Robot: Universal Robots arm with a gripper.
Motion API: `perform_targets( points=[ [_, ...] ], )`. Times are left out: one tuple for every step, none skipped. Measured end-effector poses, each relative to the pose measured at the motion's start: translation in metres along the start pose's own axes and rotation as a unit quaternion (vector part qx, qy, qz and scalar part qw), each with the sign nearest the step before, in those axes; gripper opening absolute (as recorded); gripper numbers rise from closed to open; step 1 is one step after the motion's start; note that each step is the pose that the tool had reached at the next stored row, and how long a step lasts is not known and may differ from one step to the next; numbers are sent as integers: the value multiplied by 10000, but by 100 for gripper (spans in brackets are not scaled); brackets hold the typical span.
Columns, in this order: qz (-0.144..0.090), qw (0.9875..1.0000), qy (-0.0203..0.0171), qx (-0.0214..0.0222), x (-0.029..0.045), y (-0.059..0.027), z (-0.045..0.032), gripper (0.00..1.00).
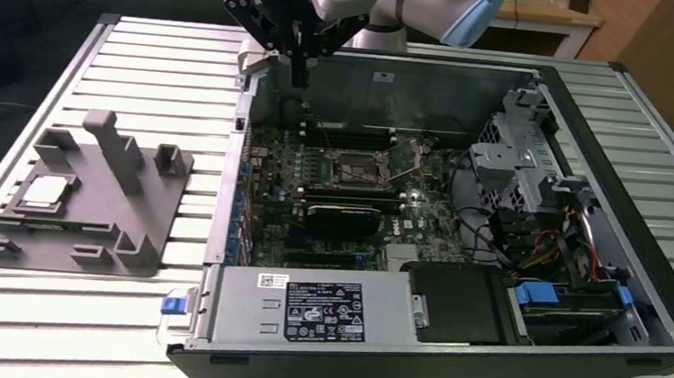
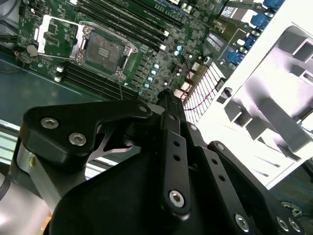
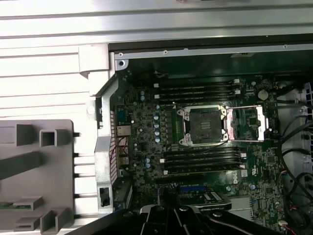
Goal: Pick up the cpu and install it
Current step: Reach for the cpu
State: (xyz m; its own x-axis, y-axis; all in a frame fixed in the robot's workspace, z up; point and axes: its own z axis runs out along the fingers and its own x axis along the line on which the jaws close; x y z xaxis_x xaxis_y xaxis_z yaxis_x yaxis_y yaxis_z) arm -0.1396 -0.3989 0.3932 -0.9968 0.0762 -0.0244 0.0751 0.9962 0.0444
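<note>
Exterior view showed the cpu (image 1: 48, 191), a flat square chip with a pale silver metal top and a thin tan rim. It lay flat on the grey plastic fixture (image 1: 128, 236) with blocky upright posts. The fixture sat on the ribbed metal surface (image 1: 142, 65), to the exterior view's left of the open computer case (image 1: 664, 323). The black end effector (image 1: 300, 73) hung well apart from the chip, above the case's far wall, its slim fingers pressed together and gripping nothing. In the first wrist view, the green motherboard (image 3: 146, 147) carried a square socket (image 3: 203, 125), its shiny metal frame swung open beside it.
</note>
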Motion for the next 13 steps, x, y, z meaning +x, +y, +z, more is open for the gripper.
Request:
perform_targets(
  points=[
    [0,10000,0,0,14,-1,0,11],
    [0,10000,0,1,27,-2,0,11],
    [0,10000,0,1,40,-3,0,11],
    [0,10000,0,0,54,-4,1,11],
    [-1,10000,0,0,70,-6,2,11],
    [0,10000,0,0,86,-7,3,11],
    [0,10000,0,0,104,-8,5,11],
    [0,10000,0,0,122,-9,8,11],
    [0,10000,0,0,140,-10,11,11],
    [0,10000,-1,0,158,-11,14,11],
    [0,10000,0,0,176,-11,17,11],
    [0,10000,0,0,194,-12,19,11],
    [0,10000,0,0,213,-13,22,11]
  ],
)
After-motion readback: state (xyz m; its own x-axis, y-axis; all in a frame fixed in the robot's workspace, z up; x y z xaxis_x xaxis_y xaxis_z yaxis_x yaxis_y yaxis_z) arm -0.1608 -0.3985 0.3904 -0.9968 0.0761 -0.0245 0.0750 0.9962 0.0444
